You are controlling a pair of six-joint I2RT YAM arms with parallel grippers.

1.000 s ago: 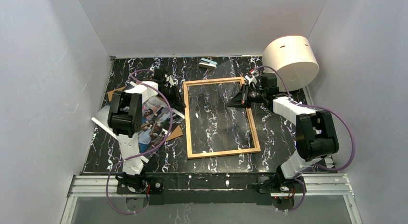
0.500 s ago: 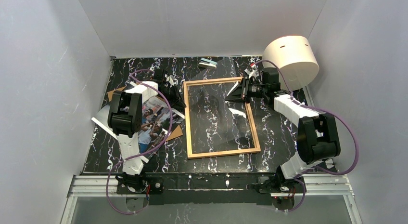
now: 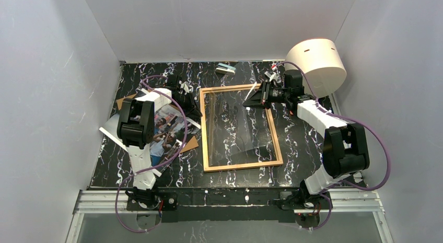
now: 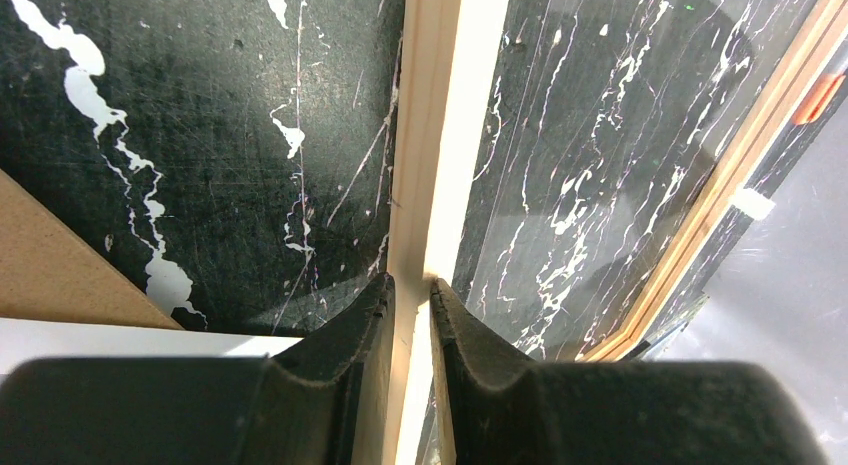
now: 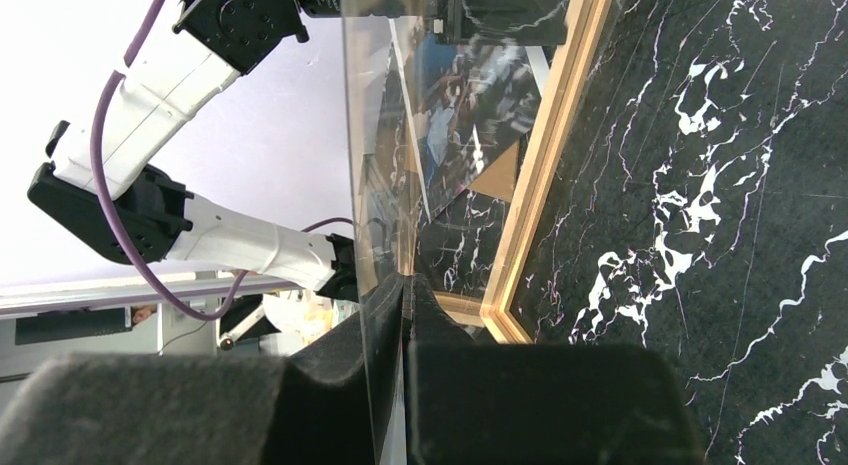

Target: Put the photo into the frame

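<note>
The frame (image 3: 242, 165), thin light wood, lies flat in the middle of the table. My left gripper (image 3: 194, 111) is shut on its left edge; in the left wrist view the fingers (image 4: 375, 315) pinch the wooden strip (image 4: 430, 135). My right gripper (image 3: 249, 100) is shut on the edge of the clear glass pane (image 5: 375, 135). It holds that pane tilted up above the frame's far right corner (image 5: 545, 155). The photo (image 3: 167, 130) lies face up at the left, partly under the left arm, on brown cardboard (image 3: 190, 144).
A big white cylinder (image 3: 316, 65) stands at the back right, close behind the right wrist. A small teal and white object (image 3: 225, 69) lies at the back edge. White walls close in the table on three sides.
My right gripper has moved toward the back of the table and raised the pane's edge higher off the frame. The left arm, frame and photo have stayed put.
</note>
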